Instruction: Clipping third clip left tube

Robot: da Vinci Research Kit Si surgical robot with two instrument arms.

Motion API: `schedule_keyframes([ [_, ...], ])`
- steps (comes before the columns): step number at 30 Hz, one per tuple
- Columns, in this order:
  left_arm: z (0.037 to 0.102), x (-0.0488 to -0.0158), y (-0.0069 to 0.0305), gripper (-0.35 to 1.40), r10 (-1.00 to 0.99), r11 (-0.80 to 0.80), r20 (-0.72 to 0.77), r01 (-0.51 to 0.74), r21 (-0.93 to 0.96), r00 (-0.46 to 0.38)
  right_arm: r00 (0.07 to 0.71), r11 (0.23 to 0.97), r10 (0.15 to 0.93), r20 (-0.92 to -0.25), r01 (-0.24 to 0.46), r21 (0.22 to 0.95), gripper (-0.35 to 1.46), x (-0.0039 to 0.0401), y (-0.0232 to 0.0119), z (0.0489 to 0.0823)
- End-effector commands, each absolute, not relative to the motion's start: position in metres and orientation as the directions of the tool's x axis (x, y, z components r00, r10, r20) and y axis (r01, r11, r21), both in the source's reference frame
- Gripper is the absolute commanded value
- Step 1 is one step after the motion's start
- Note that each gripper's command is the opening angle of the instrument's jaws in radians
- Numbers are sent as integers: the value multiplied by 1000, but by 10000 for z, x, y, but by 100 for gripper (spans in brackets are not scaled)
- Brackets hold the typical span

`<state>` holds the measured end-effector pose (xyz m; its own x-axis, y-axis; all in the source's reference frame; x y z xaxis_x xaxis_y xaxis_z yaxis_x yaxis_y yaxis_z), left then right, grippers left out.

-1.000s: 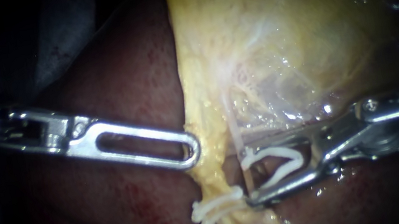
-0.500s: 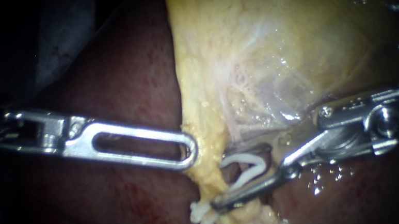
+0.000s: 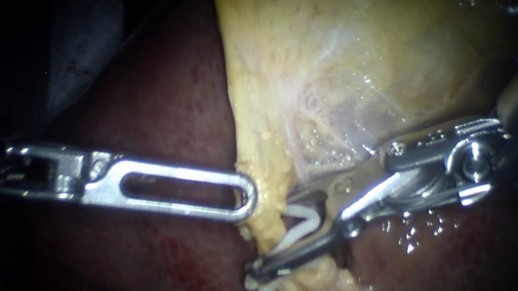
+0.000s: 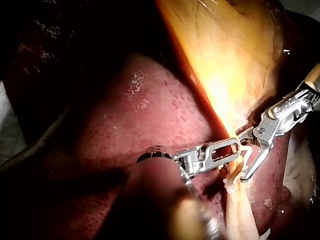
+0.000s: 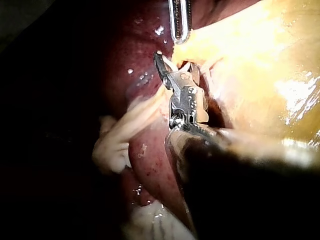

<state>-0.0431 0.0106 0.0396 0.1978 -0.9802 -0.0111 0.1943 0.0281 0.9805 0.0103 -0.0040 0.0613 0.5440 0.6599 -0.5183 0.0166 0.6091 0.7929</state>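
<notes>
Gripping a white plastic clip (image 3: 300, 221), my right instrument (image 3: 271, 235) straddles the yellow left tube (image 3: 265, 165); left instrument (image 3: 249, 194), nine o'clock, clamps its edge.

White clip (image 3: 302, 214), dark red liver (image 3: 174, 266)

Tube (image 3: 272, 215) left of clip (image 3: 301, 221); liver (image 3: 174, 266) behind.

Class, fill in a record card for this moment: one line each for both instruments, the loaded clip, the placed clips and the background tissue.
Left instrument: slotted steel tip at the edge of the pale yellow tube
Right instrument: lower jaw crossing the tube
Loaded clip: white V-shaped plastic clip, held between the right instrument's jaws
Placed clips: white clips on the tube, just below
Background: dark red liver
</notes>
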Motion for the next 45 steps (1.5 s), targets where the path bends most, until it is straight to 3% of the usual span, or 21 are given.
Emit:
schedule_keyframes([
  [1,397,-431,106,-35,-980,28,-11,195,980,198,544,609,661,-518,16,793,51,104,-38,611],
  [25,398,-432,105,-35,-980,29,-11,196,980,197,545,596,669,-505,12,803,44,121,-35,606],
  [28,398,-432,105,-35,-980,29,-11,196,980,197,543,566,694,-472,-7,824,29,120,-33,605],
  [30,398,-432,105,-35,-980,29,-11,196,980,197,539,527,725,-429,-33,849,-4,118,-33,604],
  [33,398,-432,105,-35,-980,29,-11,196,980,197,538,512,735,-413,-41,858,-26,116,-29,601],
  [45,398,-432,105,-35,-980,29,-11,196,980,197,537,506,738,-407,-43,861,-30,115,-26,601],
])
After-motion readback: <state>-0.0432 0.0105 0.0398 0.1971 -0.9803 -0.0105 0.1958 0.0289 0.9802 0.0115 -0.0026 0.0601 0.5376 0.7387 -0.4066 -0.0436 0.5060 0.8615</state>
